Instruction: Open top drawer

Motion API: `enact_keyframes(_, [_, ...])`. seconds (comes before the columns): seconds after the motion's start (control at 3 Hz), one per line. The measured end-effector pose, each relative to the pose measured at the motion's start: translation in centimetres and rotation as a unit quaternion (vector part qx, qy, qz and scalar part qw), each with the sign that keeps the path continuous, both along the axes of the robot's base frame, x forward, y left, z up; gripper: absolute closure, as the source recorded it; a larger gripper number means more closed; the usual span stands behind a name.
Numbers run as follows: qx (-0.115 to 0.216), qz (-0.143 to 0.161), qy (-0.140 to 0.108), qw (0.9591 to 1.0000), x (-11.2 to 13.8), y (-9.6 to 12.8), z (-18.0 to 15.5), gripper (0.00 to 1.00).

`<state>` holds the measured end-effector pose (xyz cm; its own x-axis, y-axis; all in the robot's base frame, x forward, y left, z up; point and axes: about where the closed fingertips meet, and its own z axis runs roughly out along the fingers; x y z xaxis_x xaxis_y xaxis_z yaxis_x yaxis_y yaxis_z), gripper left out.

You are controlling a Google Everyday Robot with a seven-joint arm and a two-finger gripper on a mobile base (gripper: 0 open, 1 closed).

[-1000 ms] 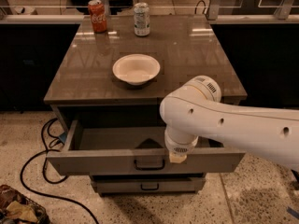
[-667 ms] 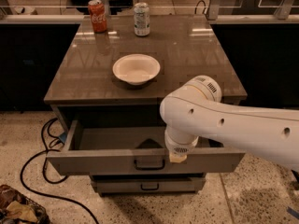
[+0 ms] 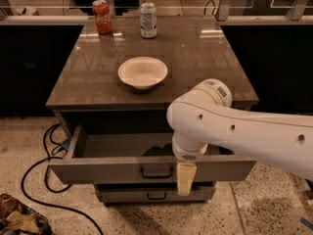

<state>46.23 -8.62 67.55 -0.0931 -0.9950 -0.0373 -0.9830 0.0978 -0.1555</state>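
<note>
Top drawer standing open under a brown worktop, with the robot's white arm reaching across its front.

The top drawer [image 3: 112,168] sits pulled well out from the cabinet, showing its bare grey inside. The end effector [image 3: 186,178] hangs just right of the black handle [image 3: 156,172], against the drawer front; it is wide open. The opening step looks all but finished. Your next move is likely to back straight off without nudging the drawer. On the worktop [image 3: 205,58] stand a white bowl [image 3: 143,72] and two cans, well clear.
</note>
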Motion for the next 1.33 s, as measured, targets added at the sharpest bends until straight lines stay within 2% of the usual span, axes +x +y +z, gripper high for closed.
enact_keyframes(0.33, [0.0,0.0,0.0,1.0,0.0,0.0,0.0,0.0])
enact_keyframes(0.67, [-0.025,-0.007,-0.024,0.9994,-0.5,-0.2,2.2,0.0])
enact_keyframes(1.0, [-0.077,-0.017,-0.074,0.9941,-1.4,-0.5,6.5,0.0])
enact_keyframes(1.33, [-0.101,-0.024,-0.102,0.9893,-1.8,-0.6,8.8,0.0])
